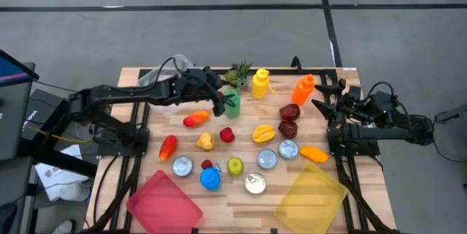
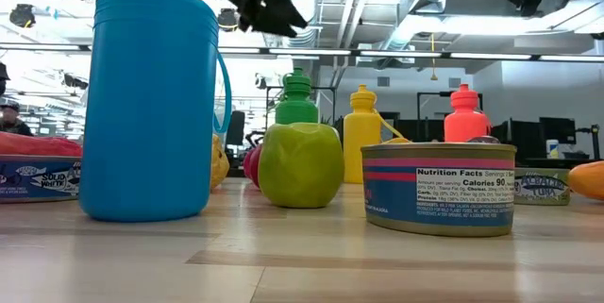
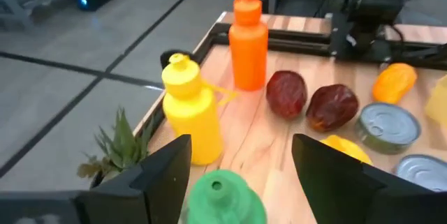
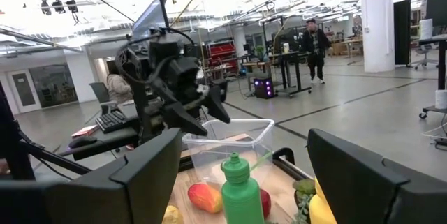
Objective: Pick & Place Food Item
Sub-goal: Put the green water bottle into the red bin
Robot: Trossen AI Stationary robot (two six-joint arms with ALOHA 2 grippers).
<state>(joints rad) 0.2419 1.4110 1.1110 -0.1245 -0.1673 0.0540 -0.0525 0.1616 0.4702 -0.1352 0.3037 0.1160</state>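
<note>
1. While the left gripper (image 1: 221,104) hangs above the green bottle (image 1: 232,101) near the far edge of the wooden table (image 1: 241,203), its two dark fingers (image 3: 162,175) stand apart with nothing between them; the bottle's cap sits just below the gap, untouched.
2. The green bottle stands upright beside a small spiky plant (image 1: 238,72) and a yellow bottle (image 1: 260,83), with an orange bottle (image 1: 303,89) farther along the same row.
3. Two dark red fruits (image 1: 289,112) lie just in front of the orange bottle, one nearer the table's middle than the other.
4. The right gripper (image 1: 319,104) waits at the table's right edge, raised off the surface, its fingers (image 4: 140,175) spread wide and empty.
5. Mid-table, loose food items lie scattered: a red-orange mango-like fruit (image 1: 195,119), a red pepper-like piece (image 1: 168,147), a yellow pear-like piece (image 1: 206,141), a small red fruit (image 1: 227,135), a yellow star-shaped fruit (image 1: 263,133), a green apple (image 1: 235,165) and an orange piece (image 1: 314,153) at the right.
6. Several tins (image 1: 267,158) and a blue bottle (image 1: 210,178) stand among them.
7. A red tray (image 1: 164,203) and a yellow tray (image 1: 310,196) rest at the near edge, both holding nothing.
8. Seen from the right wrist, a clear plastic tub (image 4: 230,137) shows beyond the green bottle, and a person (image 4: 311,41) stands in the room behind.
</note>
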